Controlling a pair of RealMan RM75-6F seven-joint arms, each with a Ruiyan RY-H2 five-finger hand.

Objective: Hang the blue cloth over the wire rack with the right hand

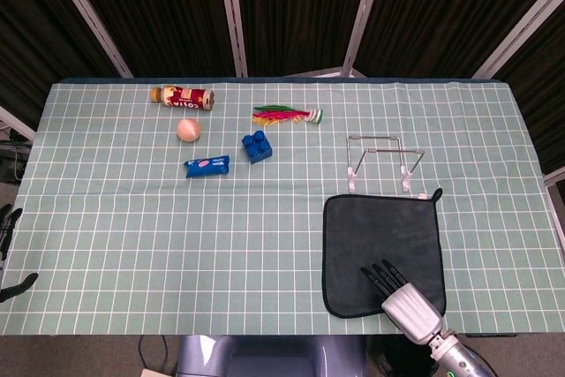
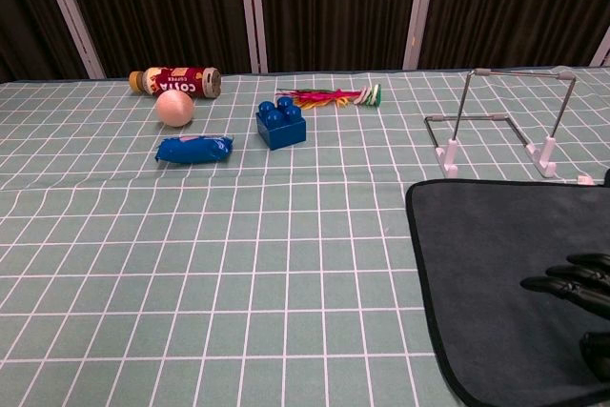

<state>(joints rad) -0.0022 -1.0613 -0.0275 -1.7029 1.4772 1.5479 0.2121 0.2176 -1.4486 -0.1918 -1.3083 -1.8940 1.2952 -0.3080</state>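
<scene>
Dark curtains with pale metal posts stand behind a table (image 1: 106, 218) spread with a green, white-gridded cover.

The right hand (image 1: 399, 292) comes in over the near edge toward the near right corner, its dark fingers (image 2: 562, 282) spread and reaching out above the near part of the cloth (image 1: 380, 245). It holds nothing; whether the fingertips touch the fabric cannot be told from either view. The cloth lies flat and unfolded, dark grey-blue with a black hem, near the near right corner, a small loop at its far right corner. Just beyond its far edge stands the rack (image 1: 381, 158), a bare wire frame on pale feet, close to the cloth but apart from it.

By my reading the task is at its first step: the hand is lining up to take hold, and nothing is lifted yet. The next move calls for the fingers to come down and gather a fold or an edge firmly enough to raise the cloth, which must then be carried up and over the top wire of the rack.

The left hand (image 1: 11, 253) is barely seen past the left edge, too little to judge its state.
</scene>
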